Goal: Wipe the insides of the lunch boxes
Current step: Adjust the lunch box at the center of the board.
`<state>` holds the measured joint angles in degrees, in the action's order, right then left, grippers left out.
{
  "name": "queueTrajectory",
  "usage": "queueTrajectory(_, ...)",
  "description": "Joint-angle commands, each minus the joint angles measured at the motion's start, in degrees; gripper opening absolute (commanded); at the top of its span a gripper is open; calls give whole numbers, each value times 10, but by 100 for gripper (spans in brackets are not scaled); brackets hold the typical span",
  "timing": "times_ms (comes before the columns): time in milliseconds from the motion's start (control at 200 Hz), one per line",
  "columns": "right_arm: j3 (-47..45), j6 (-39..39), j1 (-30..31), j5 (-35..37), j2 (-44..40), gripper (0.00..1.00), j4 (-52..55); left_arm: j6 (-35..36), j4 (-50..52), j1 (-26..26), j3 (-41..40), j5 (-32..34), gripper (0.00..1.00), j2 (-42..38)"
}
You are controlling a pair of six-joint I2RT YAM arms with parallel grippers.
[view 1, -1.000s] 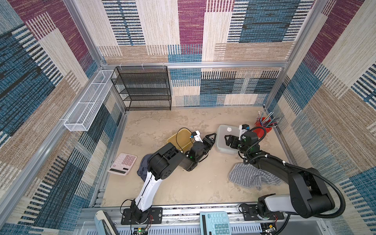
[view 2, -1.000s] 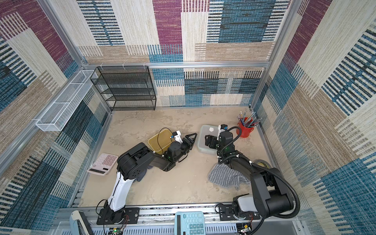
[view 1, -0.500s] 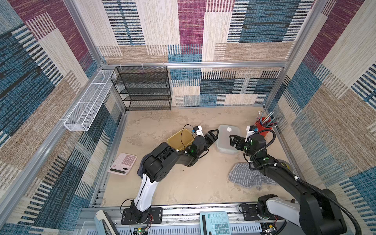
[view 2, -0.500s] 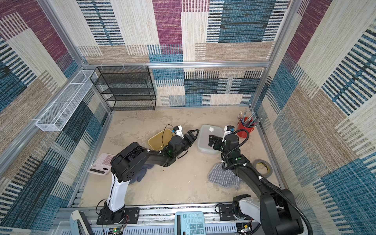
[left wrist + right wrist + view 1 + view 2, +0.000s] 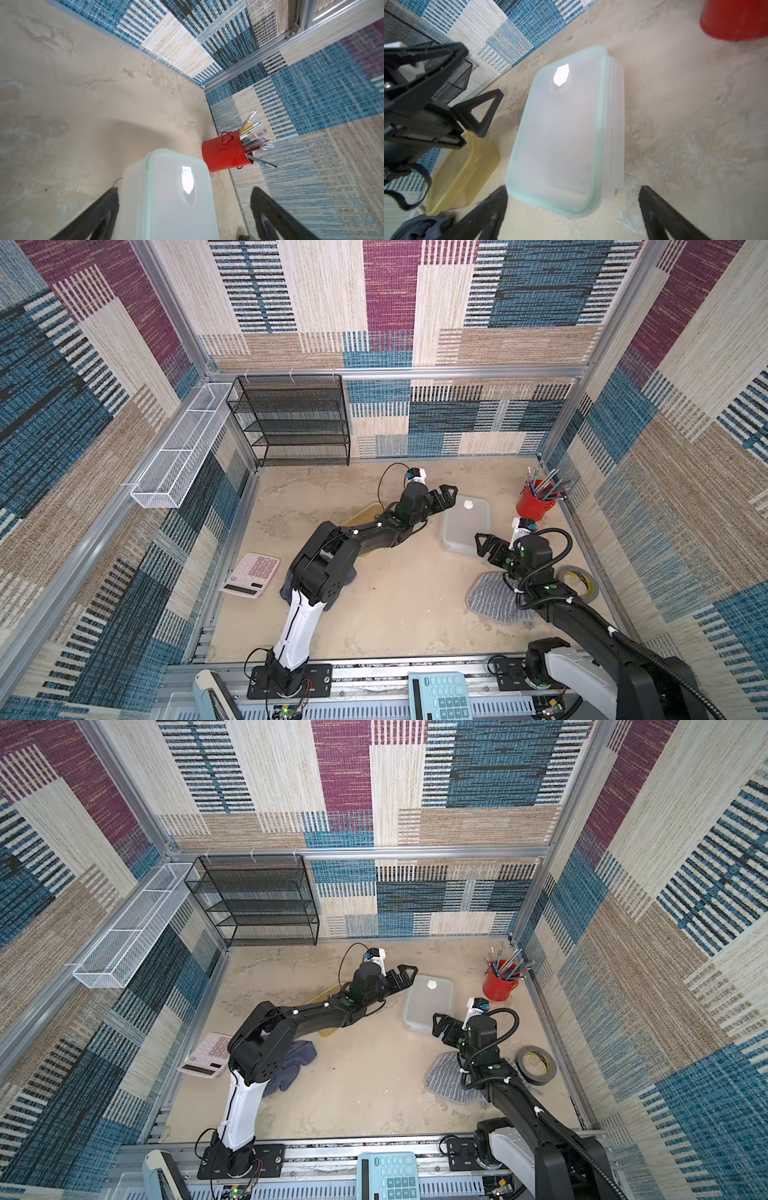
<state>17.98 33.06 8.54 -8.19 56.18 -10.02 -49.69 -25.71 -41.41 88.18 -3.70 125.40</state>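
My left fingers [image 5: 104, 207] and right fingers [image 5: 654, 207] stand wide and empty near opposite corners of the clear lunch box [image 5: 614, 128]. It sits closed on the tabletop [image 5: 395, 605] beside the amber lunch box [image 5: 467, 166]. Next I must remove its lid [image 5: 560, 135], then wipe.

The frosted colourless lunch box [image 5: 465, 526] has a pale green seal line around its lid. The second lunch box [image 5: 467, 166] is translucent amber-yellow. The pen cup [image 5: 534, 506] is red. The striped cloth [image 5: 490, 601] is grey and the plain cloth [image 5: 301, 1054] slate blue. The calculator [image 5: 251, 574] at the left edge of the table [image 5: 395, 605] is pink. The table is mottled sand-beige.
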Motion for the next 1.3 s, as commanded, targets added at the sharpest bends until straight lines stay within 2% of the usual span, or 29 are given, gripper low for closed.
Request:
queueTrajectory(0,-16,49,0,-34,2,98,-47,91,98,15,62,-44,100,35)
queueTrajectory(115,-26,61,0,-43,9,98,-56,141,168,30,166,-90,100,90)
queueTrajectory(346,-25,70,1,-59,43,97,-97,219,243,47,327,-164,99,179)
queueTrajectory(621,-9,82,0,-64,79,96,-125,247,289,54,493,-275,99,283)
queueTrajectory(746,-1,85,0,-55,88,95,-124,255,283,54,501,-314,97,297)
queueTrajectory(1107,64,68,-1,-49,140,96,-93,291,310,54,497,-352,90,300)
queueTrajectory(1202,82,59,-4,-54,163,96,-91,292,307,55,467,-352,88,284)
queueTrajectory(1292,105,52,-7,-62,191,96,-88,283,268,55,406,-348,86,256)
